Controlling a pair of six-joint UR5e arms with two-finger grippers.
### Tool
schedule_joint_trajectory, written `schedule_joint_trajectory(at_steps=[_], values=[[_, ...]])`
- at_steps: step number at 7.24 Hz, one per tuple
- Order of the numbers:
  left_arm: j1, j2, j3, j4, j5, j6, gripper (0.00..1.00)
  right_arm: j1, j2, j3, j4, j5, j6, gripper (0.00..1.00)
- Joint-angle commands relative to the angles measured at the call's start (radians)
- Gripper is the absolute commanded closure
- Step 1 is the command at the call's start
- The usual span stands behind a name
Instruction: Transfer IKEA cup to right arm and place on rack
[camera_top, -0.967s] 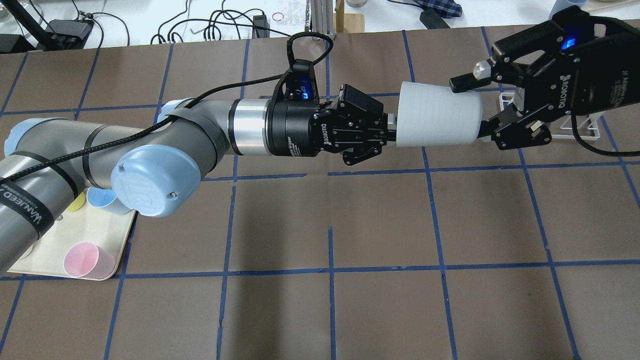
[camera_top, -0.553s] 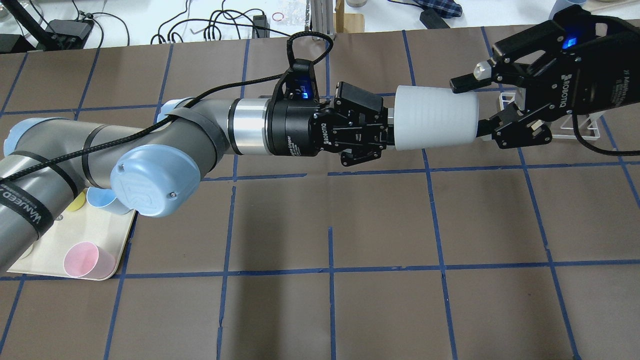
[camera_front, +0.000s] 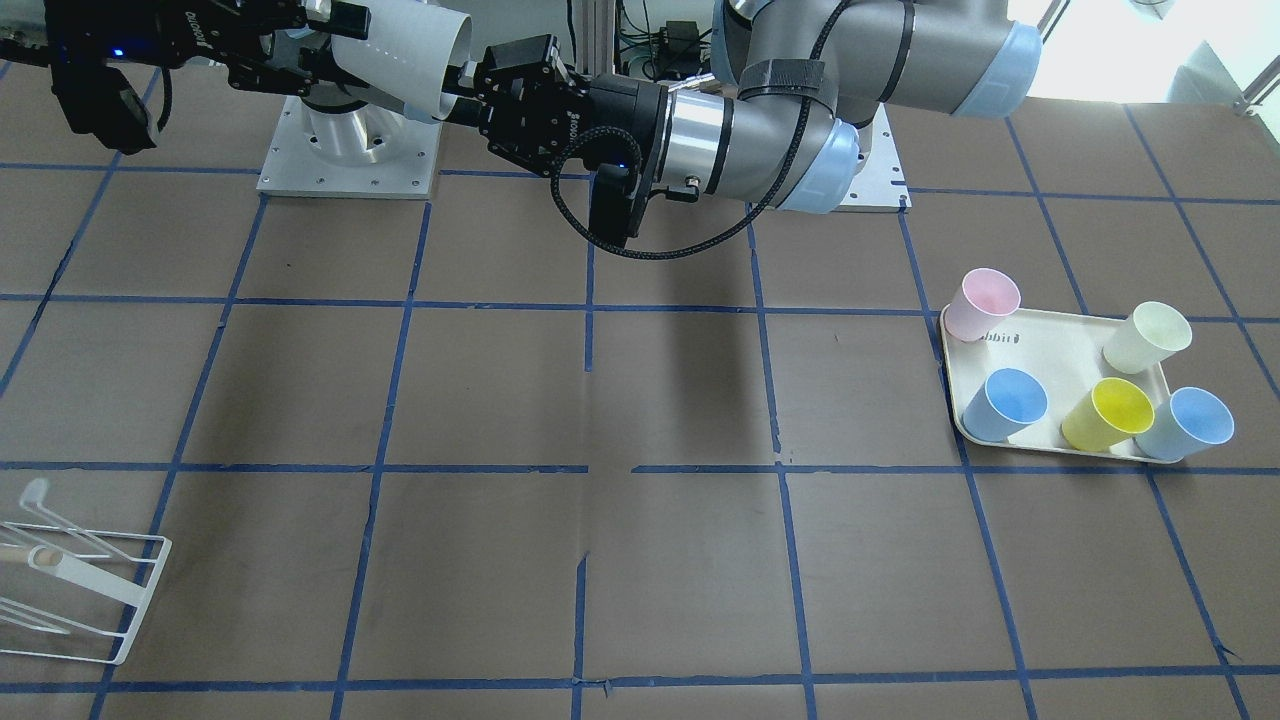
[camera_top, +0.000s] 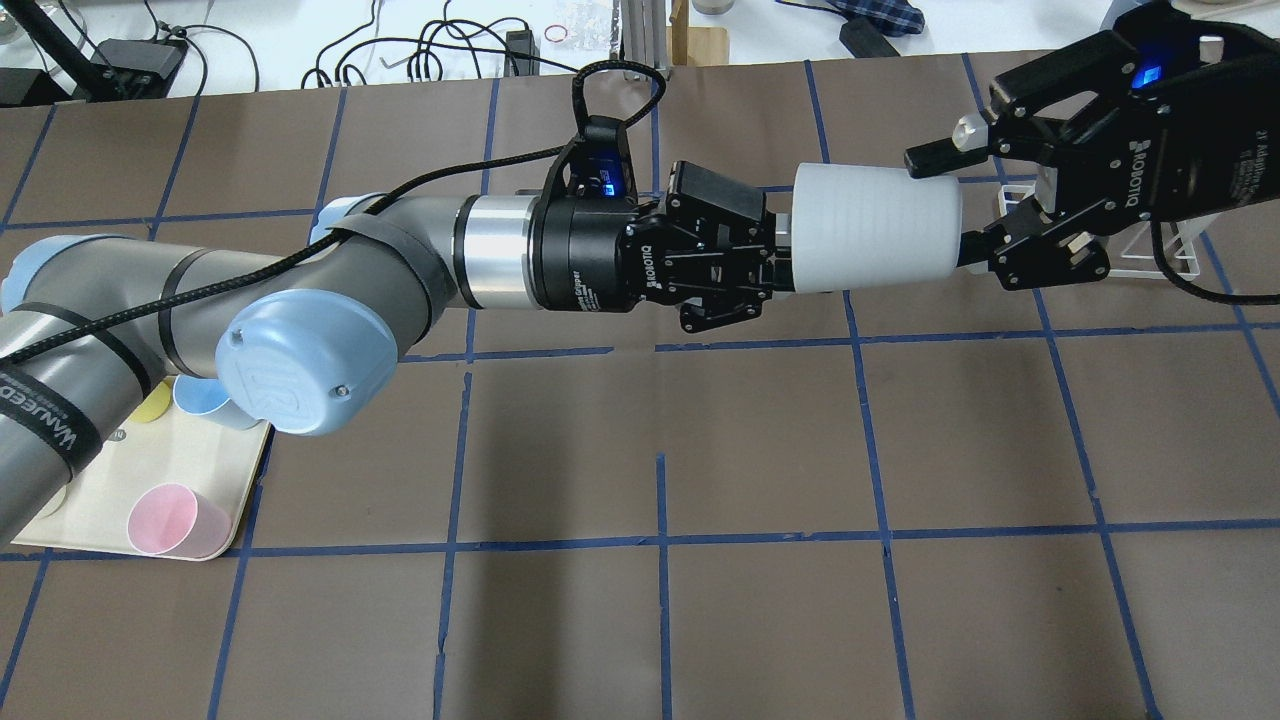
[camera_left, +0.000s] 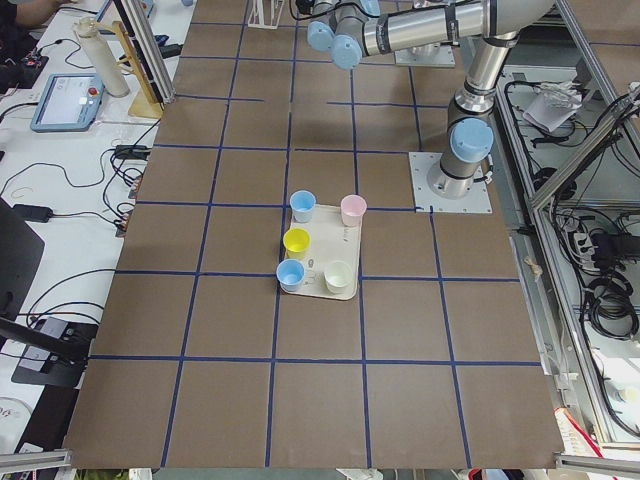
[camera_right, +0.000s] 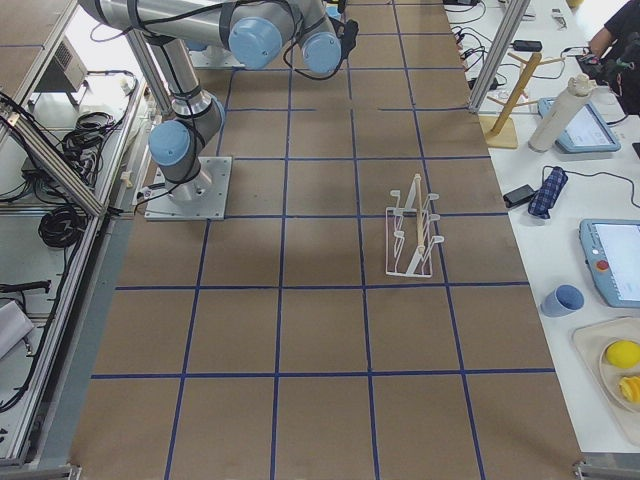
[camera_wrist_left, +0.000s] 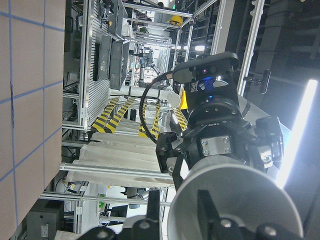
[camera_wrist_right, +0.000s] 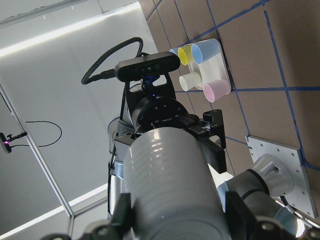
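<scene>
right gripper holds ikea cup (camera_top: 875, 228), left gripper straddles its rim

The brown table (camera_front: 640, 580), gridded with blue tape (camera_front: 400, 467), carries a cream tray (camera_front: 1060, 350) of pastel cups (camera_front: 1015, 400) near one end and a white wire rack (camera_right: 412, 232) toward the other, well apart, with two grey base plates (camera_front: 300, 175) along the robot's edge.

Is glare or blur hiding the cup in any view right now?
Left wrist view: a light strip flares down the right edge, and the IKEA cup looks soft, very close to the lens. Right wrist view: bright streaks on the cup, outline readable. Overhead view: cup washed nearly white, edges clear.
</scene>
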Motion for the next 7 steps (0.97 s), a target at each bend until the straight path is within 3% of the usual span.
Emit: schedule_joint_trajectory(at_steps=[1,3,4,6,7], values=[[0.006,0.011,0.001,0.001,0.001,-0.017,0.59,-0.011,0.003,-0.039,-0.009,0.004,0.026,0.74],[0.059,0.012,-0.003,0.001,0.004,-0.037,0.48,-0.047,0.005,-0.064,-0.047,-0.011,0.074,0.75],[0.102,0.012,-0.001,0.001,0.004,-0.045,0.42,-0.090,0.006,-0.064,-0.099,-0.069,0.098,0.75],[0.175,0.012,-0.001,0.042,0.004,-0.142,0.37,-0.108,0.006,-0.064,-0.317,-0.285,0.184,0.78],[0.233,0.011,-0.002,0.058,0.037,-0.166,0.29,-0.109,0.019,-0.061,-0.465,-0.380,0.265,0.79]])
